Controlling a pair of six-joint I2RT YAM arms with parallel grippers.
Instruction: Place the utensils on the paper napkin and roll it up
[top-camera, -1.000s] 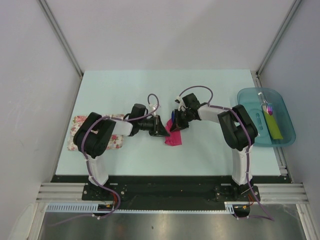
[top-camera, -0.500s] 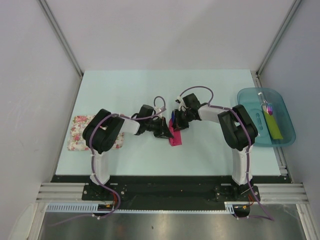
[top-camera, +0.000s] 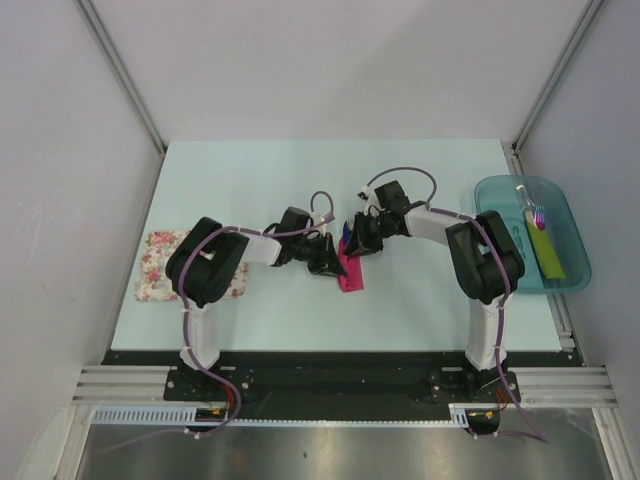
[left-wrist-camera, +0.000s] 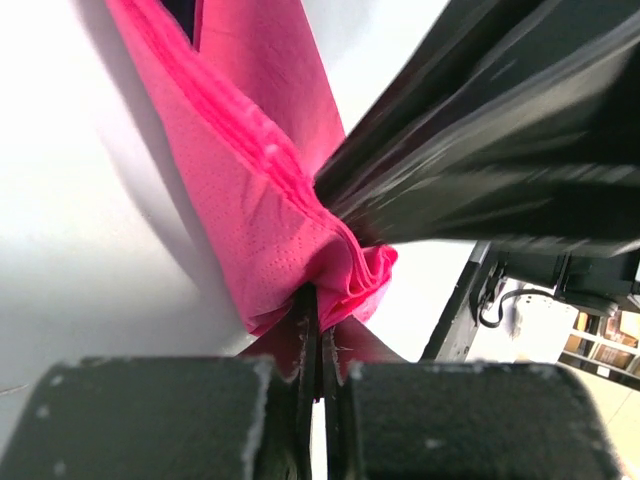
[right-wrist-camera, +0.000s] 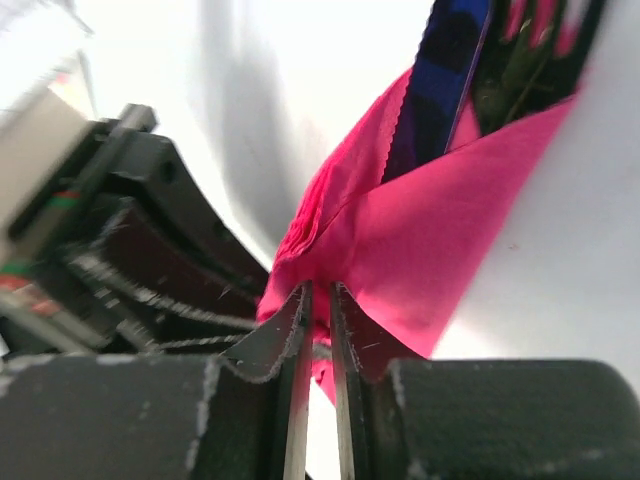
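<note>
Pinching the pink bundle from both sides

We watched the paper napkin (top-camera: 349, 272) lying on the table (top-camera: 250, 180) between the two arms as a narrow folded wrap. Inside it we spotted the dark blue piece (right-wrist-camera: 445, 70) and the black fork (right-wrist-camera: 525, 55), their ends poking out of its open end. Our left gripper (left-wrist-camera: 312, 300) was clamped tight on the napkin's bunched end, fingers pressed together on the paper. Our right gripper (right-wrist-camera: 320, 295) had a fold between its tips with a thin slit showing, so we could not tell whether it truly gripped. Off to the right, the blue tray (top-camera: 580, 270) held some utensils (top-camera: 536, 212) and the yellow-green strip (top-camera: 546, 252), close together.
</note>
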